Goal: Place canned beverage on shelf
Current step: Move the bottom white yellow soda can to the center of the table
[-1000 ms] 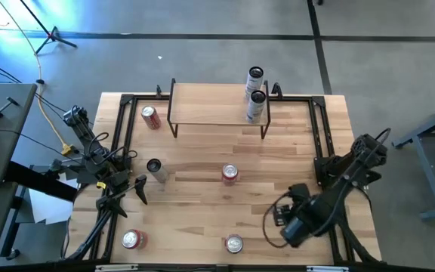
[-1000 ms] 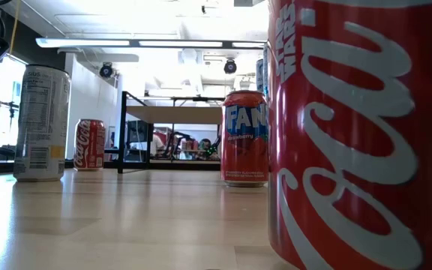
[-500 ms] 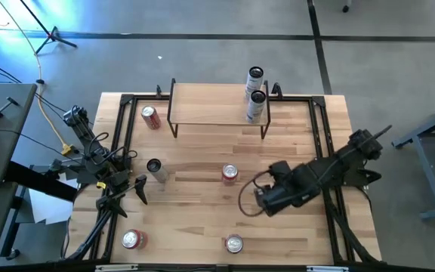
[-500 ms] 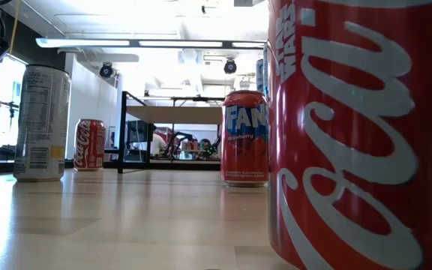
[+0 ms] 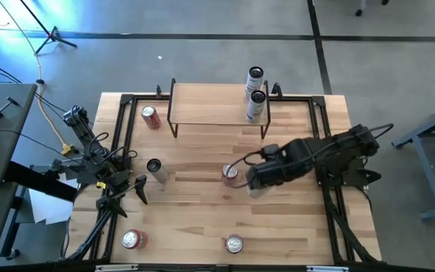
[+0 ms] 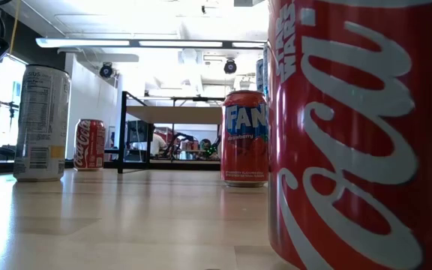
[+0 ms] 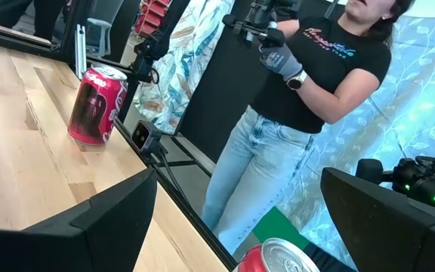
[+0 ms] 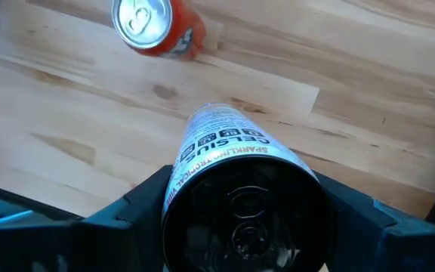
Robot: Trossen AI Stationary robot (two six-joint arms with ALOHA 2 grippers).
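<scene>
My right gripper [image 5: 251, 180] reaches over the table's middle, next to an orange-red Fanta can [image 5: 230, 174]. It is shut on a white Celsius can [image 8: 229, 162]. The Fanta can also shows in the right wrist view [image 8: 155, 26]. The shelf [image 5: 214, 106] stands at the far edge, with two tall white cans [image 5: 257, 104] at its right end. My left gripper [image 7: 236, 223] waits open and empty at the table's left edge [image 5: 138, 189]. The low view shows neither gripper. My right gripper pinches the Celsius can between its two fingers [image 8: 138, 204], one on each side of the can's wall near its top [image 8: 244, 219]. The top faces the wrist and the body points away along the fingers, slanting down over the tabletop. I cannot tell whether its far end touches the wood.
Upright on the table are a red can [image 5: 151, 117] at far left, a dark-topped can [image 5: 155, 168] at left, and two cans near the front edge [image 5: 132, 239] [image 5: 234, 243]. A black frame [image 5: 319, 143] rims the table. A person [image 7: 308, 91] stands beyond the table.
My right gripper has swung from the table's near right corner toward the far edge and the left, ending over the table's middle beside the Fanta can. The standing cans and the left arm have kept still.
</scene>
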